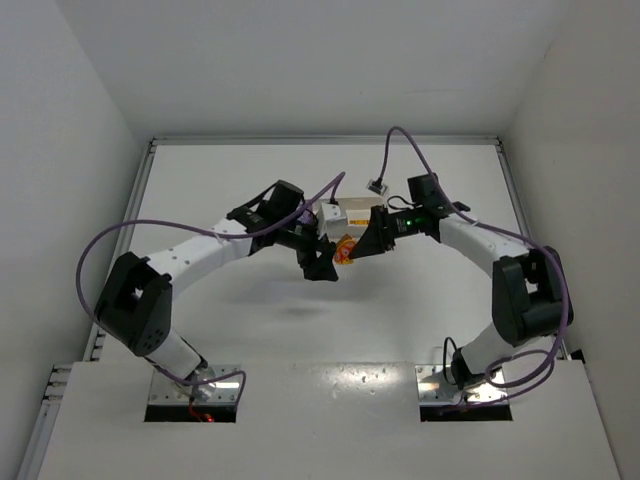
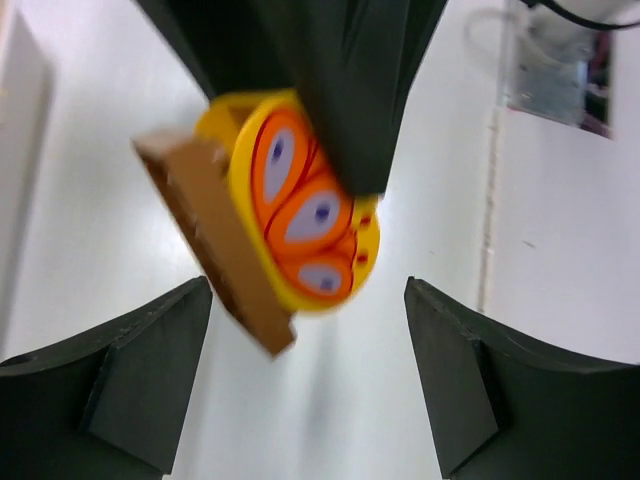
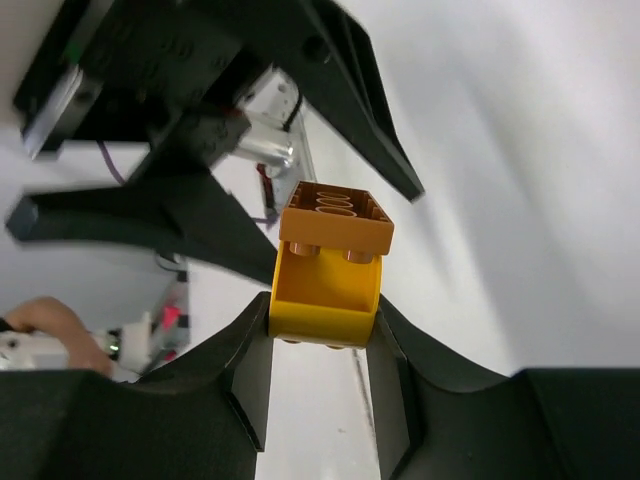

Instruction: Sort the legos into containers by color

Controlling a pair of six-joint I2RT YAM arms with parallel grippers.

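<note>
A yellow-orange lego [image 1: 345, 250] hangs in the air between the two grippers over the middle of the table. My right gripper [image 3: 320, 320] is shut on its yellow rounded part [image 3: 325, 290], and a brown-orange brick [image 3: 335, 215] is stuck on top of it. In the left wrist view the same lego [image 2: 300, 210] shows a face with orange ovals, pinched by the right fingers [image 2: 350, 90]. My left gripper [image 2: 308, 290] is open and empty, just under the lego and not touching it. No purple lego can be made out, but a white tray can be seen behind the grippers.
Both arms meet at the table's centre, with the left gripper [image 1: 322, 262] and the right gripper [image 1: 358, 245] tip to tip. Purple cables [image 1: 400, 135] loop above the arms. White walls enclose the table on the left, right and back.
</note>
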